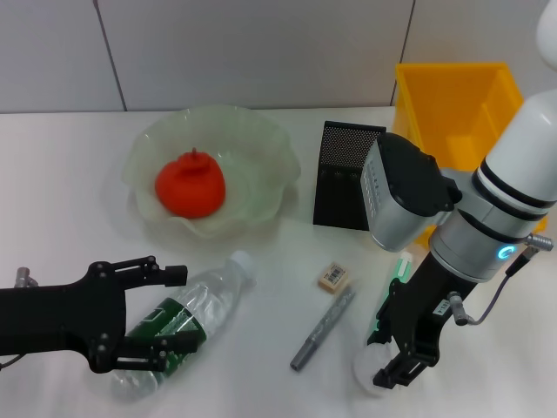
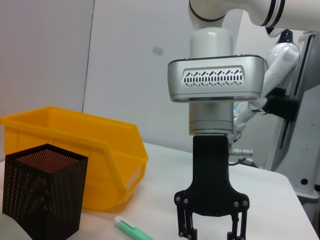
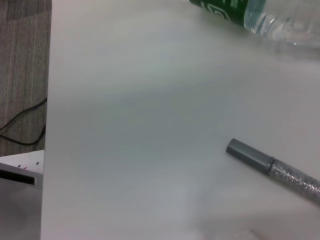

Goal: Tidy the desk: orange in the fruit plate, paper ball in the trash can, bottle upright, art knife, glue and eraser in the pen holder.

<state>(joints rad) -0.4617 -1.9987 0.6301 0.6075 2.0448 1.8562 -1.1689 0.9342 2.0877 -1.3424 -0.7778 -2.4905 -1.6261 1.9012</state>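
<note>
The bottle (image 1: pixel 204 305) lies on its side at the front left, cap pointing towards the fruit plate (image 1: pixel 270 157). My left gripper (image 1: pixel 178 309) is open, above the bottle, with one finger over its green label. The orange (image 1: pixel 191 185) sits in the fruit plate. At the front right my right gripper (image 1: pixel 396 370) is low over the paper ball (image 1: pixel 367 366), its fingers apart around it. The art knife lies partly behind that arm. The eraser (image 1: pixel 333 277) and the grey glue lie between the arms. The pen holder (image 1: pixel 348 174) stands behind them.
The yellow trash can (image 1: pixel 457 109) stands at the back right, next to the pen holder (image 2: pixel 42 192). The left wrist view shows the right gripper (image 2: pixel 210 235), the trash can (image 2: pixel 75 150) and the art knife. The right wrist view shows the glue, the bottle (image 3: pixel 250 12) and the table's edge.
</note>
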